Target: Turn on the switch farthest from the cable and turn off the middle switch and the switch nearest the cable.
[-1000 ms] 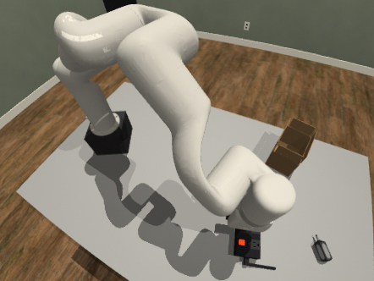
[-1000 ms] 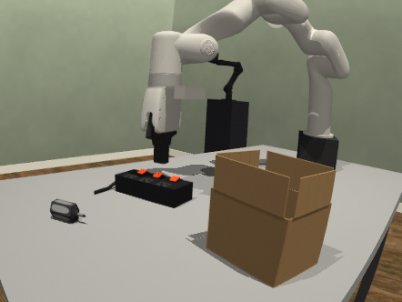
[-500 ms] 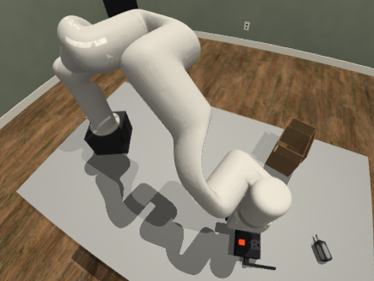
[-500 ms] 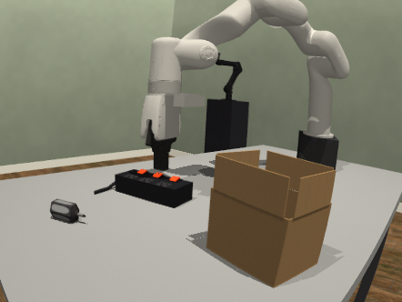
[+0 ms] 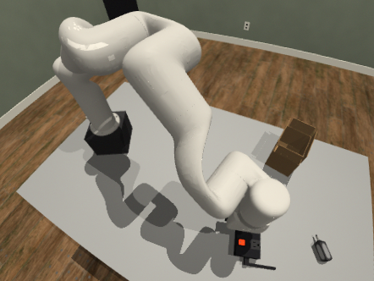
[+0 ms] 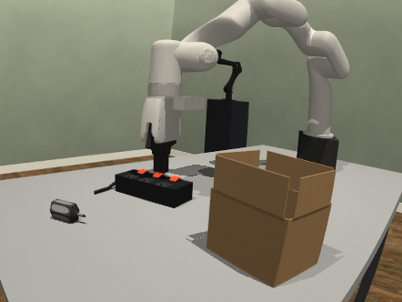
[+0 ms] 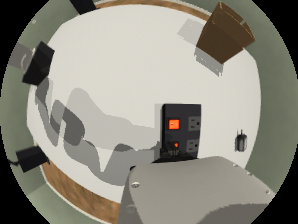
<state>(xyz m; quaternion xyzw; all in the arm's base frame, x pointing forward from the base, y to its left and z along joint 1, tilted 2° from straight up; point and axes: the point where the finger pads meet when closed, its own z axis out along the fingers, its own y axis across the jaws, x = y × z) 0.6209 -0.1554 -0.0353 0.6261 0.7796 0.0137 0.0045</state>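
Note:
The black power strip (image 6: 154, 186) lies the right way up on the grey table. Its three orange switches are in a row on top, and its cable (image 6: 104, 187) leaves at the left end. My gripper (image 6: 160, 169) is shut and empty. It points straight down, with its tips at the middle switch (image 6: 157, 175). In the top view the wrist covers most of the strip (image 5: 245, 245). Only one orange switch (image 5: 241, 242) and the cable (image 5: 258, 266) show there. In the wrist view the strip (image 7: 180, 131) lies just ahead of the grey gripper body, which hides the fingers.
An open cardboard box (image 6: 270, 218) stands to the right of the strip and also shows in the top view (image 5: 293, 146). A small grey adapter (image 6: 65, 210) lies left of the strip, near the table's front edge. The arm's black base (image 5: 108, 133) stands at the far side.

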